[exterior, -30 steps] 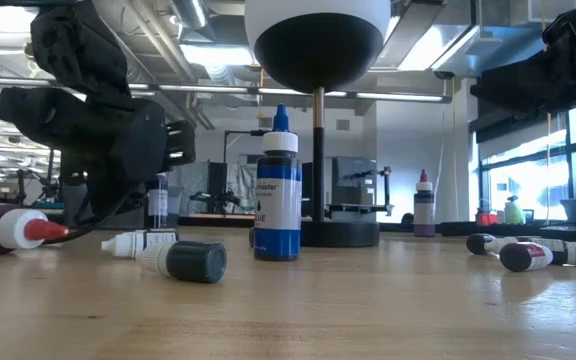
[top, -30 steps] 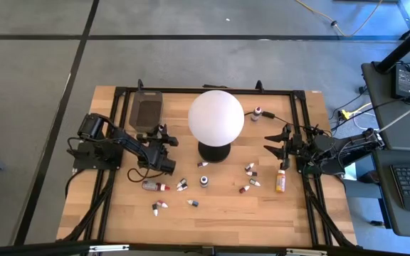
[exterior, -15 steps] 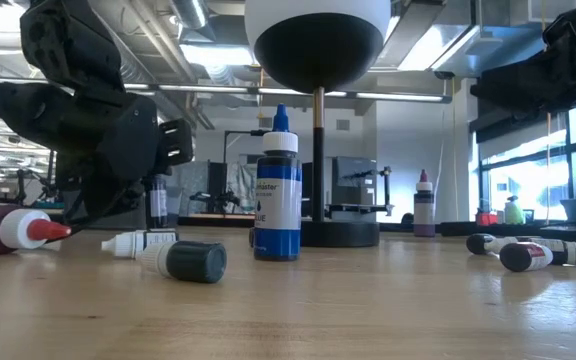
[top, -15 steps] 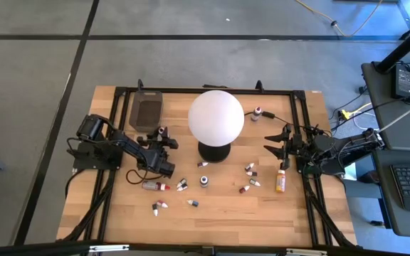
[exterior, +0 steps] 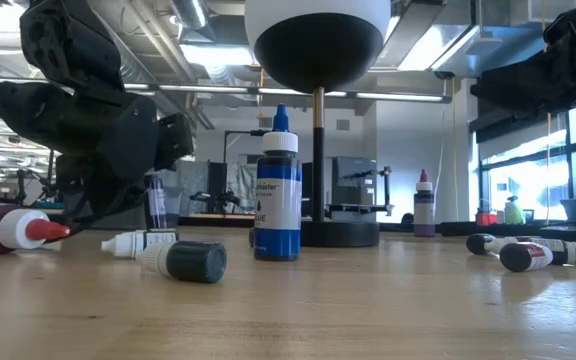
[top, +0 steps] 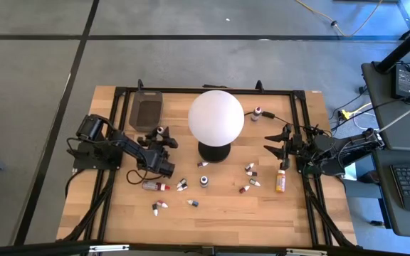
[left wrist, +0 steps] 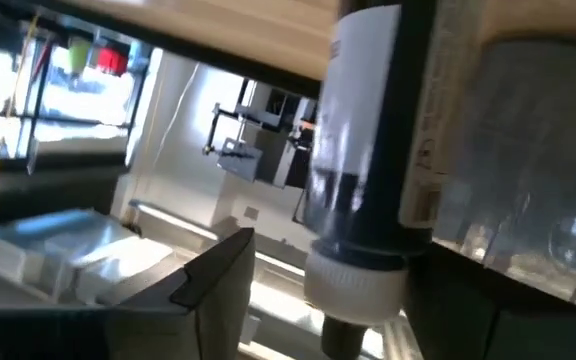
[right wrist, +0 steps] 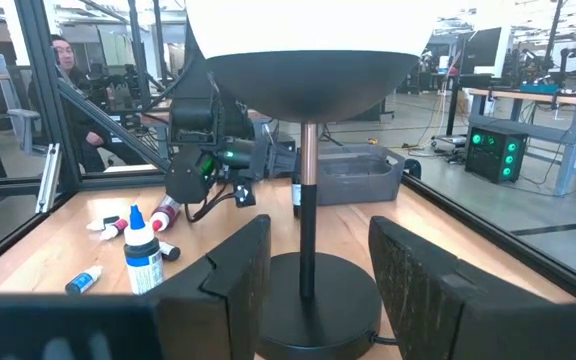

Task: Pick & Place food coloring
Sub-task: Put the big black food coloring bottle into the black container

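Observation:
Several tiny food coloring bottles lie scattered on the table's near half around an upright blue bottle (top: 204, 181) (exterior: 277, 190). A taller orange bottle (top: 281, 180) lies at the right. My left gripper (top: 161, 136) is open around one small dark bottle with a white cap (top: 160, 130) (exterior: 155, 203) (left wrist: 363, 180). That bottle is upright, between the dark grey tray (top: 146, 108) and the globe lamp (top: 216, 117). My right gripper (top: 267, 142) (right wrist: 318, 275) waits open at the lamp's right. My left gripper comes level from the table's left, a finger on either side of the dark bottle's body (left wrist: 353, 215). One finger (left wrist: 213, 280) stands clear of it. The other finger (left wrist: 528, 180) overlaps the bottle; I cannot tell whether it touches.
A larger red bottle (top: 154, 186) (exterior: 8, 228) lies near my left arm. One bottle (top: 257, 112) stands at the far right behind the lamp. The lamp's black base (top: 214, 151) sits mid-table. A black frame (top: 212, 90) runs around the table. A person (right wrist: 63, 60) sits beyond it.
My left gripper has barely moved. The small dark bottle's cap now shows from above between its fingers. The bottle has stayed upright in place.

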{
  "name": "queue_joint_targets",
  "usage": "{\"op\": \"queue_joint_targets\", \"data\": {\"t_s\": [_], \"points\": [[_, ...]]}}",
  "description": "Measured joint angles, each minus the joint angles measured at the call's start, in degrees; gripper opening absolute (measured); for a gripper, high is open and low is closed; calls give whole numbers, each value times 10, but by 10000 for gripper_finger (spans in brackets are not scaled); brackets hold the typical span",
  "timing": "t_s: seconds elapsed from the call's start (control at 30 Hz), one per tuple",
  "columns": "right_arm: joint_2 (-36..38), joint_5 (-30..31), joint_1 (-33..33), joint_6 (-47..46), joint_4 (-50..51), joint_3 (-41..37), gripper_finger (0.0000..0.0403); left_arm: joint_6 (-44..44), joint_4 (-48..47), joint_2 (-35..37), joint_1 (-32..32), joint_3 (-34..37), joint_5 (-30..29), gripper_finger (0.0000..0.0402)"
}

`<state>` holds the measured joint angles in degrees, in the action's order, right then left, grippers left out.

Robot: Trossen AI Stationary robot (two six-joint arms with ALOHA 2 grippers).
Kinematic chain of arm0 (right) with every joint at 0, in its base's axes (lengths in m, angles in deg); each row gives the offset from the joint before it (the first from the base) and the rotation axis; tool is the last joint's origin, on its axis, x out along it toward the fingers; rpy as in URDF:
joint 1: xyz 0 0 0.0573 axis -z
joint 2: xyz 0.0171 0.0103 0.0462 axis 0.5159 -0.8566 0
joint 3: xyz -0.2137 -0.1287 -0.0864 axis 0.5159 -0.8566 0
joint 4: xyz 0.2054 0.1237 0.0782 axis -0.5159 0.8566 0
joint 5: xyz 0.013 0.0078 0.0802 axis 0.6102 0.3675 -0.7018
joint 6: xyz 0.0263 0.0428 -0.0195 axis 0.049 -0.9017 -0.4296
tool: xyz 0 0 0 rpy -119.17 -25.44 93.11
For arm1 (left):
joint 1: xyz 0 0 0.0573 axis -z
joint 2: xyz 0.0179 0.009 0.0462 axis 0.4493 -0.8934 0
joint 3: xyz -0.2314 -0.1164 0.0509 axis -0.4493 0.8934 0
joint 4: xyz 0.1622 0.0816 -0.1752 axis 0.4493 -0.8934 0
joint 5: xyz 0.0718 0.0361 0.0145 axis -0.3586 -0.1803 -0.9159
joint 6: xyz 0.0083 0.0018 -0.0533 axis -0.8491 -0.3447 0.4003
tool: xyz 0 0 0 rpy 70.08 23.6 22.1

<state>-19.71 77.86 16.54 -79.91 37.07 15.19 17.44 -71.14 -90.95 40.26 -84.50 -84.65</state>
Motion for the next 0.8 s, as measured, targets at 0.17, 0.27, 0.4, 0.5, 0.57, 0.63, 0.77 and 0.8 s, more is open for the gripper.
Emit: {"op": "queue_joint_targets", "data": {"t_s": [0.17,0.27,0.4,0.5,0.57,0.63,0.77,0.8], "points": [[0,0,0,0,0,0,173,85,-1,0,24,0,-8,235],[0,0,0,0,0,0,173,137,5,-1,43,0,23,235],[0,0,0,0,0,0,173,187,2,-1,69,0,48,235],[0,0,0,3,0,0,173,187,-2,-1,84,0,48,235],[0,0,0,7,0,0,173,181,-3,-1,89,0,34,235],[0,0,0,15,0,0,173,186,-4,-1,92,0,24,235],[0,0,0,15,0,0,173,279,-5,5,94,0,4,235],[0,0,0,15,0,0,173,322,-5,11,94,0,4,235]]}}
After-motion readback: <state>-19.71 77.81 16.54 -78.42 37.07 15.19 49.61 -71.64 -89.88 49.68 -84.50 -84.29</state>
